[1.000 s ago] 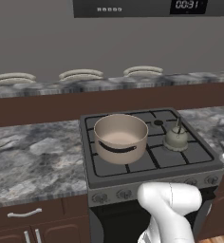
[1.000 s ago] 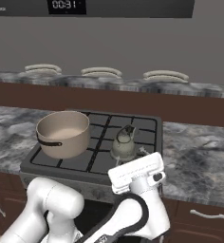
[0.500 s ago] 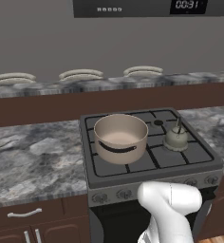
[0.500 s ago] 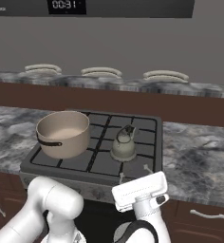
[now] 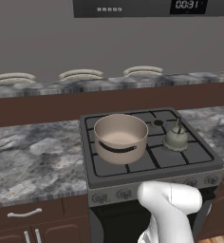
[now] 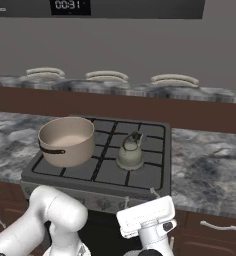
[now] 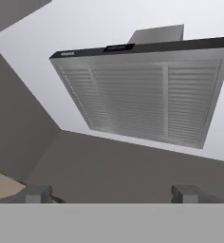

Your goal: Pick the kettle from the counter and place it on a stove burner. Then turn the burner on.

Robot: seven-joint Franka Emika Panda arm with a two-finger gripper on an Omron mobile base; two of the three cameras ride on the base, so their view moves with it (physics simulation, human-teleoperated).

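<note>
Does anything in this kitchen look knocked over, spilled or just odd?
Nothing stands out. The kettle stands upright on the stove beside the pot, also upright, and the backs of stools show behind the back ledge. No spills show.

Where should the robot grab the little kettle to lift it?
Probably by the thin dark arched handle of the kettle, coming straight down from above. The handle stands upright over the lid, and the pot sits apart on its left, leaving room.

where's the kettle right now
The kettle sits on the stove's grate, on the right half of the cooktop in both base views, just right of the tan pot and apart from it.
</note>
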